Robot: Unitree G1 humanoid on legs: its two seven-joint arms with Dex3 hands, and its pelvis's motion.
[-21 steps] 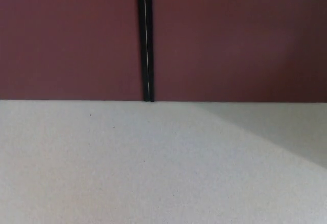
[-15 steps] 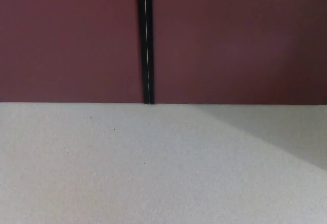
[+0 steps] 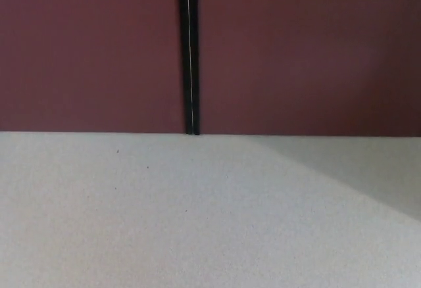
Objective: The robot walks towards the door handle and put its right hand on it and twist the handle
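While no handle or hand shows, dark maroon flat door panels (image 3: 296, 51) meet pale speckled floor (image 3: 164, 222); finger state untellable; handle likely rigid, gripped along its lever.

I have one view only, from the camera on my head, tilted down and forward. It looks at the foot of a dark red door (image 3: 92, 51), which fills the upper half of the frame, and at the pale floor (image 3: 164, 216) filling the lower half. A black vertical gap (image 3: 190, 51) between two red panels runs left of centre. The door stands near, seen square-on. There is no second view to compare.
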